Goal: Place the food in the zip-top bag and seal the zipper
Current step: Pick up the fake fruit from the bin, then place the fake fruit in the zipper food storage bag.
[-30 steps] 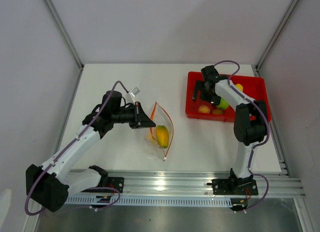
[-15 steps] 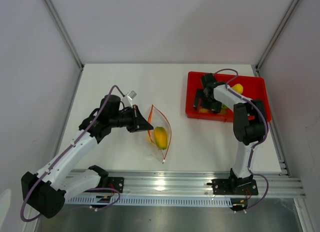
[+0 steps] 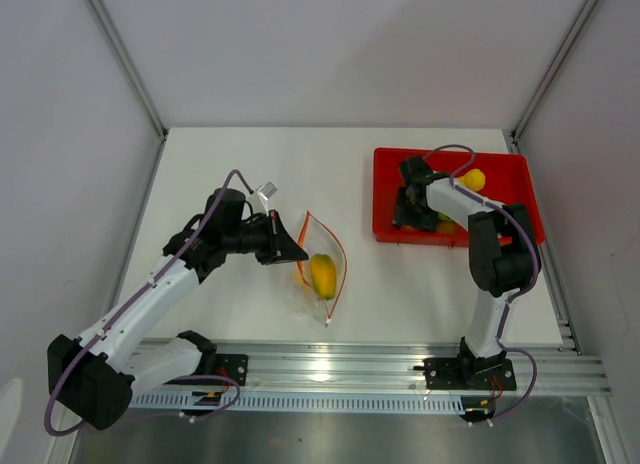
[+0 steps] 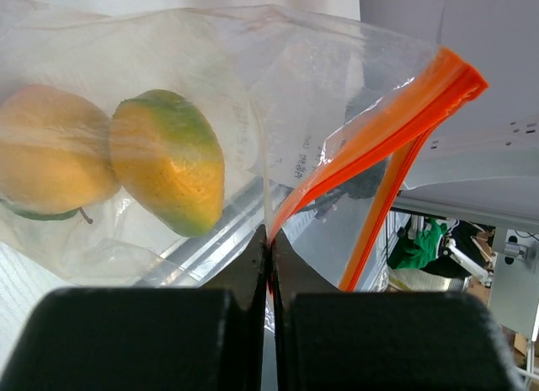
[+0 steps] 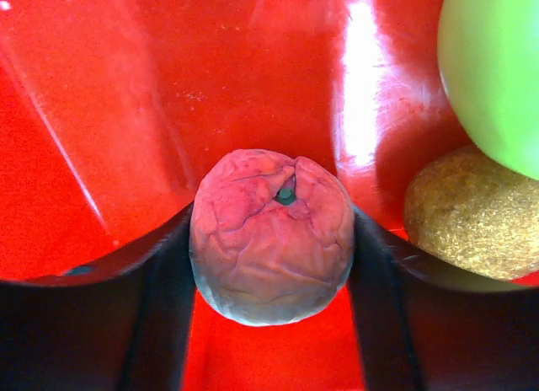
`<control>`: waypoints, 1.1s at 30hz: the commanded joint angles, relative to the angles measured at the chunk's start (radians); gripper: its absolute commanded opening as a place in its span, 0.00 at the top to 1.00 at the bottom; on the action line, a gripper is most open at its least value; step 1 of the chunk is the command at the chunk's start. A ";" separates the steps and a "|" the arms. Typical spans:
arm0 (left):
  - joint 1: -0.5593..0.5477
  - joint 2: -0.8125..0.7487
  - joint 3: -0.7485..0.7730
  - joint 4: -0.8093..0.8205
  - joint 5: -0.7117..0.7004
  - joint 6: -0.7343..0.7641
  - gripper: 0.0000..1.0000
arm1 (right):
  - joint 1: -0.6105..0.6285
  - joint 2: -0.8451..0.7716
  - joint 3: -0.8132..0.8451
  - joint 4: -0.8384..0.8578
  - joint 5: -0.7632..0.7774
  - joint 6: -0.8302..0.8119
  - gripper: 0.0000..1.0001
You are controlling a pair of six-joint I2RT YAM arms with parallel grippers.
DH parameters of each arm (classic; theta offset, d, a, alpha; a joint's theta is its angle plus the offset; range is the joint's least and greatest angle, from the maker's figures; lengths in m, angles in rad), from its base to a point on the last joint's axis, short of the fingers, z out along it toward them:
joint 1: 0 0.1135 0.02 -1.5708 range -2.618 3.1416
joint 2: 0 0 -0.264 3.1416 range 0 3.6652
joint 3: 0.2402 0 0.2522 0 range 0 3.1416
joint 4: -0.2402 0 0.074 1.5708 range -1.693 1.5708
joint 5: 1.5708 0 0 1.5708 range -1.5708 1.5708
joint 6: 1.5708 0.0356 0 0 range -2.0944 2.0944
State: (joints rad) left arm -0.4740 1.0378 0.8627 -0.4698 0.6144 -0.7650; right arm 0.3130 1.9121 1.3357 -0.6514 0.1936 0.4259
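The left end effector [image 4: 269, 269] is clamped tight on the bag [image 4: 278, 79] at its mouth. The orange zipper [image 4: 379, 125] runs up and to the right from the fingertips. Just beyond them to the left, inside the bag, lie a mango [image 4: 168, 172] and a yellow-orange fruit [image 4: 50, 159]. The right end effector [image 5: 271, 265] sits low in the red tray [image 5: 126, 113], its fingers pressed against both sides of a wrinkled red fruit [image 5: 269, 214]. A kiwi [image 5: 472, 227] and a green apple [image 5: 497, 71] lie to its right
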 commanded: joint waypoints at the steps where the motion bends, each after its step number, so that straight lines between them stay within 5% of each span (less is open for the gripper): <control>1: -0.008 0.014 0.013 0.042 0.036 0.027 0.99 | 0.003 -0.071 -0.010 0.052 -0.005 -0.009 0.43; 3: -0.008 0.015 0.012 0.049 0.045 0.029 0.99 | 0.000 -0.082 -0.007 0.065 -0.011 -0.012 0.59; 9: -0.008 0.007 0.003 0.051 0.053 0.044 0.99 | -0.002 -0.111 0.077 0.036 0.009 -0.030 0.74; 17: -0.008 0.011 -0.011 0.115 0.074 0.018 0.99 | 0.043 -0.346 0.132 0.004 -0.081 -0.081 0.75; 26: -0.008 0.031 0.024 0.129 0.071 0.010 0.99 | 0.339 -0.801 -0.050 0.194 -0.348 -0.202 0.73; 33: -0.008 0.030 0.019 0.140 0.070 -0.008 1.00 | 0.535 -0.881 -0.107 0.205 -0.534 -0.242 0.69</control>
State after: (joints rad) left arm -0.4747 1.0695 0.8547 -0.3733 0.6659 -0.7597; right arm 0.8120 1.0092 1.2556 -0.4648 -0.2352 0.2264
